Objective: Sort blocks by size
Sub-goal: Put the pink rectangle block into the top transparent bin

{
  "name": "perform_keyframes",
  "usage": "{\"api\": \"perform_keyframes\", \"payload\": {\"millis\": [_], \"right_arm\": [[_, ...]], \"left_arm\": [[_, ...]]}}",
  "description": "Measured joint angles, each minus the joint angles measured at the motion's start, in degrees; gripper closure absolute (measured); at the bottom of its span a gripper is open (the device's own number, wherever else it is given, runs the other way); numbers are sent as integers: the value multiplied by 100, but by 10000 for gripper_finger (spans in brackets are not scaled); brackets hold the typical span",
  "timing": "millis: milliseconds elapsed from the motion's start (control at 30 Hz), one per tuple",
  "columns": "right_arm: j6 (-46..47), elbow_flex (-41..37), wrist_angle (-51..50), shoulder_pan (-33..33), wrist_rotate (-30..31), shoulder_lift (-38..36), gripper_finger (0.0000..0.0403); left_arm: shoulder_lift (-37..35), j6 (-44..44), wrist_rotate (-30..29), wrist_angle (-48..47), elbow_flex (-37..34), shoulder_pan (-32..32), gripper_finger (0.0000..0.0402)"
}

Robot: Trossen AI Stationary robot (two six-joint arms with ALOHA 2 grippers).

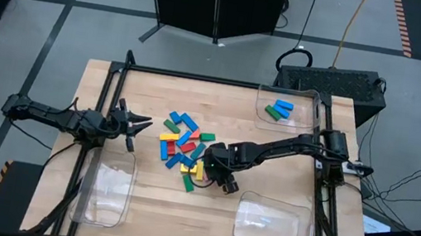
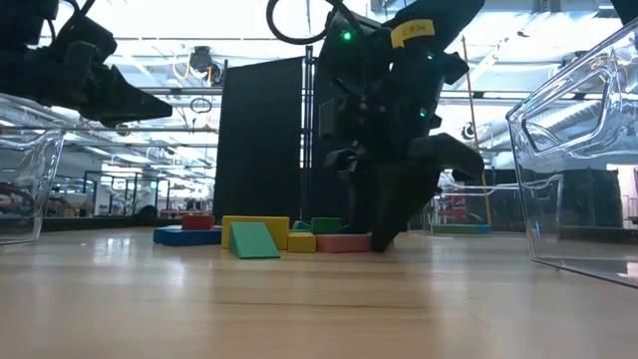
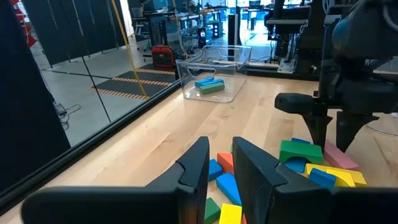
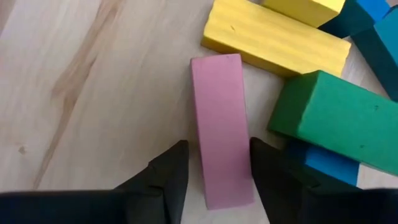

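Several blocks (image 1: 182,143) in blue, green, red and yellow lie in a loose pile on the table's middle. A pink block (image 4: 221,124) lies flat at the pile's near right edge, beside a yellow block (image 4: 273,40) and a green block (image 4: 336,118). My right gripper (image 4: 217,152) is open and points down over the pink block's end, one finger along each long side; it also shows in the high view (image 1: 214,175). My left gripper (image 1: 145,125) is open and empty, hovering left of the pile. My right gripper's fingers (image 4: 177,168) come from above and stand close against the two long sides of the pink block's end (image 4: 227,186). Whether they touch it, I cannot tell. The block lies flat on the table.
A clear tray (image 1: 312,108) at the far right holds two blue blocks and a green block (image 1: 280,109). A clear tray (image 1: 103,194) stands at the near left and another (image 1: 265,227) at the near right. A black frame runs along the table's edges.
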Motion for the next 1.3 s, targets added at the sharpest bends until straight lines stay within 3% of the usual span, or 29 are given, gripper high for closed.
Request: {"api": "perform_keyframes", "payload": {"millis": [333,867,1300], "right_arm": [[146,0,7,-1,-3,4,301],[297,-2,-165,-240,48,-708,296],[907,-2,-899,-1137,237,-1589,296]], "left_arm": [[0,1,-4,-2,0,0,326],[1,3,-9,-4,0,-1,326],[1,1,-11,-66,0,0,326]]}}
